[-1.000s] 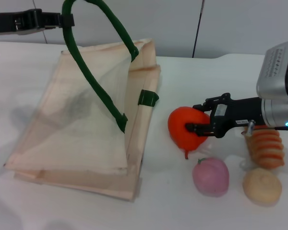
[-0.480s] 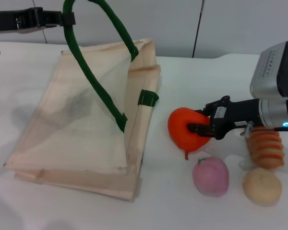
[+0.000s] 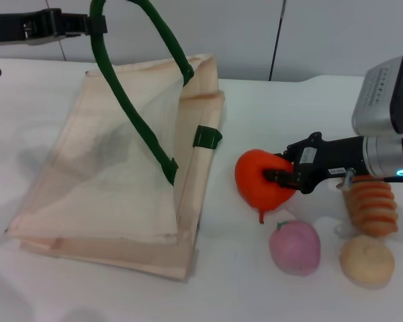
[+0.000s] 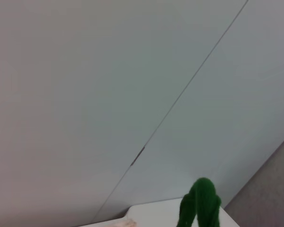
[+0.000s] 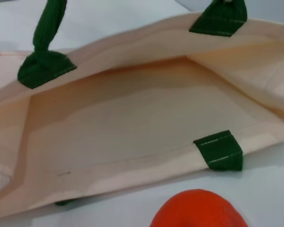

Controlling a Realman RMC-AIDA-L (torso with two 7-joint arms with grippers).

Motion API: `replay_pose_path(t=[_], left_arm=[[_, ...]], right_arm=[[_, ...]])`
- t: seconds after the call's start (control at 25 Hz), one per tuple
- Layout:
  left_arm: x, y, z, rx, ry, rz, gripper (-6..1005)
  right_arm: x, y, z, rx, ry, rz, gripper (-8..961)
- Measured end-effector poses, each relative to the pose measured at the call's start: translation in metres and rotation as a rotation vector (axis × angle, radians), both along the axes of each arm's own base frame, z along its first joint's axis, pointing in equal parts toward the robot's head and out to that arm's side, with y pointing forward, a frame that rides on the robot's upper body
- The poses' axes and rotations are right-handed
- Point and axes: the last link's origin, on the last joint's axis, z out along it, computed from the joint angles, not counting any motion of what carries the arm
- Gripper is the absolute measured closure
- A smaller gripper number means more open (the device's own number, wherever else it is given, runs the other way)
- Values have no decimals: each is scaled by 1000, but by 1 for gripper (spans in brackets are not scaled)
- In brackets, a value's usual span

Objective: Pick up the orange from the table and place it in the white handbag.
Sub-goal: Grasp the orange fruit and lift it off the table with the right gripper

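Barely anything has shifted since a second ago: the right gripper point(image 3: 277, 173) remains at the orange point(image 3: 261, 178), right of centre in the head view, its jaws closing on the fruit, which sits on the table point(image 3: 255, 282). At upper left, the left gripper point(image 3: 87, 25) holds up the green handle point(image 3: 124, 100) of the white handbag point(image 3: 114, 181); its jaws cannot be made out. A pink peach point(image 3: 295, 247) and tan bun point(image 3: 367, 259) lie at lower right.

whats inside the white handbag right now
Through the open mouth of the white handbag, the right wrist view shows only bare cream lining. The deepest corners are hidden by folds. The orange sits outside, at the right gripper.
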Motion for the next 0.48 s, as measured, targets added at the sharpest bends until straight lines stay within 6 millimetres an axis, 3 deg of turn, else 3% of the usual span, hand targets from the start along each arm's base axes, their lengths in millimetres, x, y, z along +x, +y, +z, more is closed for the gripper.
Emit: replay_pose_path(t=[0.48], left_arm=[[5, 2, 3, 9, -19, -17, 852]], right_arm=[[-9, 3, 14, 18, 72, 10, 690]])
